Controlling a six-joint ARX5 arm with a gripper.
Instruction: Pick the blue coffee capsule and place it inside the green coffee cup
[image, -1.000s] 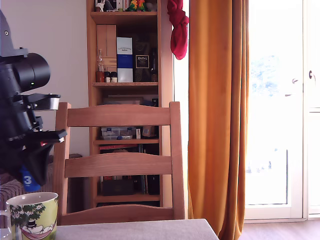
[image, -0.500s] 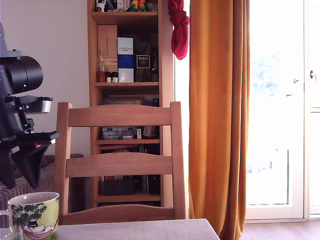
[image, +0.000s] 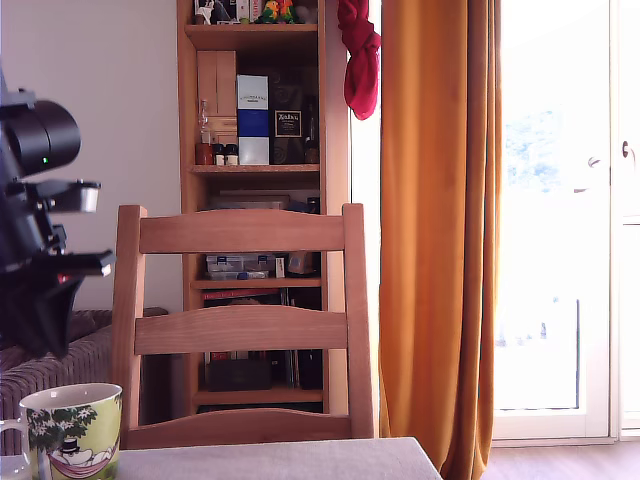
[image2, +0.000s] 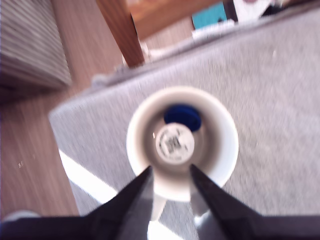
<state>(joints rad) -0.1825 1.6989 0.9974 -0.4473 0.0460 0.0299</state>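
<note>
Blue coffee capsule (image2: 182, 117) now inside green coffee cup (image2: 220, 145), pincer (image2: 170, 177) empty, parted, risen.

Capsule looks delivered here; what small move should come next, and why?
Probably lift the gripper straight up and away. The blue coffee capsule already lies inside the green coffee cup, and the open fingers hold nothing above the rim.

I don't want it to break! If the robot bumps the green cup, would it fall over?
Probably not easily: the green coffee cup looks squat and wide, standing upright on the table. It looks ceramic, so likely heavy for its size, but it could chip. The blue coffee capsule inside adds almost nothing.
</note>
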